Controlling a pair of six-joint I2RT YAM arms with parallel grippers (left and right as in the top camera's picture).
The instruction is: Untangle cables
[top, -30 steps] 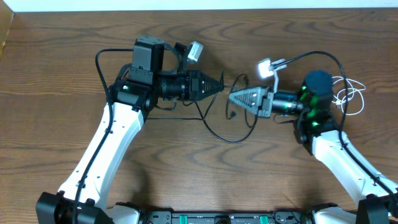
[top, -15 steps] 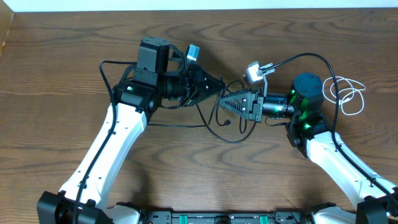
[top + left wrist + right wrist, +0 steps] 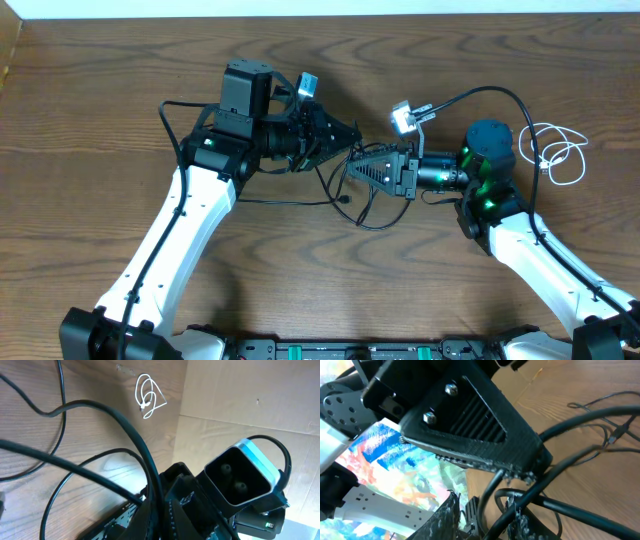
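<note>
Cables half sorted, I judge: white cable [image 3: 548,152] lies well apart; black cables [image 3: 380,227] tangle between arms. Left gripper [image 3: 355,136] clamps one; right gripper [image 3: 351,170] stands parted around them.

No legible text anywhere — labels, markings unreadable.

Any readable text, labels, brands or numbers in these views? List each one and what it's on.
No legible text in any view.
Small pale sticker on the black arm housing, left wrist view: too small and blurred to read.
Black strip with green marks at the table's near edge, overhead view: too small to read.
Colourful painted surface, right wrist view: pattern only, no letters.
</note>
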